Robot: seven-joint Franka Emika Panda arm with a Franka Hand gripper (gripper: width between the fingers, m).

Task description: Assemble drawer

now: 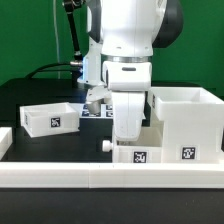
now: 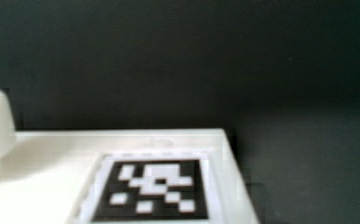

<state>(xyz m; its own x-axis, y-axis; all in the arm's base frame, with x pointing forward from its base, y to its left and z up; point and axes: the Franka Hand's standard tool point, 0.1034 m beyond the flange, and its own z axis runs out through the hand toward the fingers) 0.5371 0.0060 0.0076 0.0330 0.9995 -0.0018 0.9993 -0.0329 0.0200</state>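
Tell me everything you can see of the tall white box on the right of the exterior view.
The tall housing is a white, plastic-looking, cube-like box, open on top, showing thin walls and a hollow inside. A black-and-white square tag sits low on its near face. It stands upright on the black table at the exterior view's right, just behind the long white rail. The robot arm hangs close beside it; whether they touch cannot be told.

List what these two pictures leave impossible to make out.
1. Gripper: exterior view, fingertips hidden behind the wall of the near tray; open or shut unclear.
2. Tag: wrist view, blurred and cut by the picture's edge.
3. Marker board: exterior view, mostly behind the arm.
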